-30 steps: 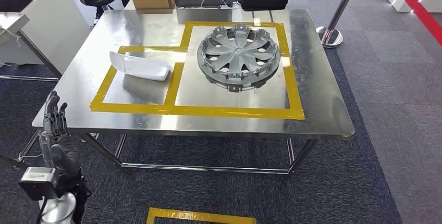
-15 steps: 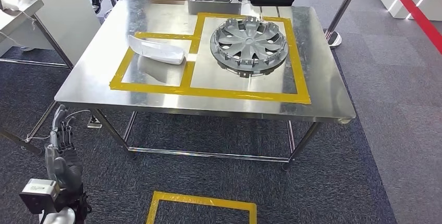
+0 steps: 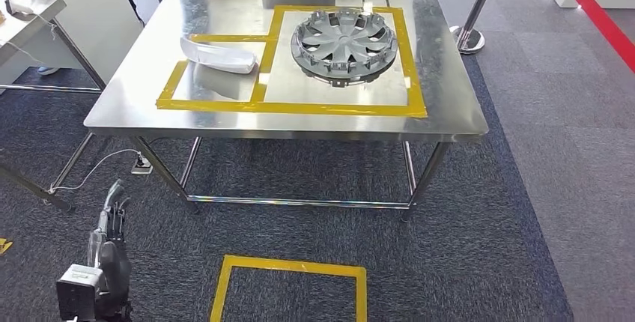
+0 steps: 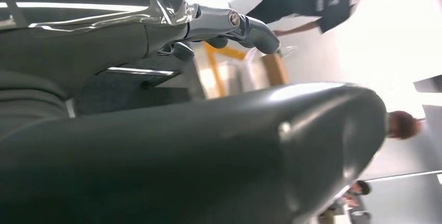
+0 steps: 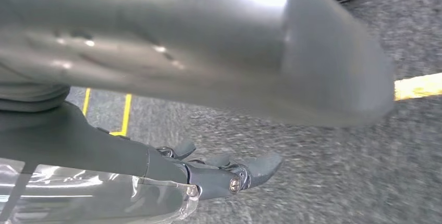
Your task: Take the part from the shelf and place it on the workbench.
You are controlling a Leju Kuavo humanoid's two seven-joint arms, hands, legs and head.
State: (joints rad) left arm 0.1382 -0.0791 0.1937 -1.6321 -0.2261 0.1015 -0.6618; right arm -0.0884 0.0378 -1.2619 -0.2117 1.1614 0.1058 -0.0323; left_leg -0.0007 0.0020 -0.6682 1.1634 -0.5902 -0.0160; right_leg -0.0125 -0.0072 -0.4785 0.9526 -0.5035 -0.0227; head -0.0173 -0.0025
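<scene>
Carpet [image 3: 524, 210] lies between left hand [image 3: 111, 225] and workbench [image 3: 284, 121] edge

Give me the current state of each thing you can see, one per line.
Wheel cover: lying flat on the workbench inside the larger yellow taped box.
White part: lying on the workbench in the smaller taped box, apart from the wheel cover.
Workbench: standing on the carpet, ahead of the robot.
Left robot hand: held in front of the body, pointing forward and upward, fingers apart, holding nothing.
Right robot hand: over the carpet, holding nothing.
</scene>
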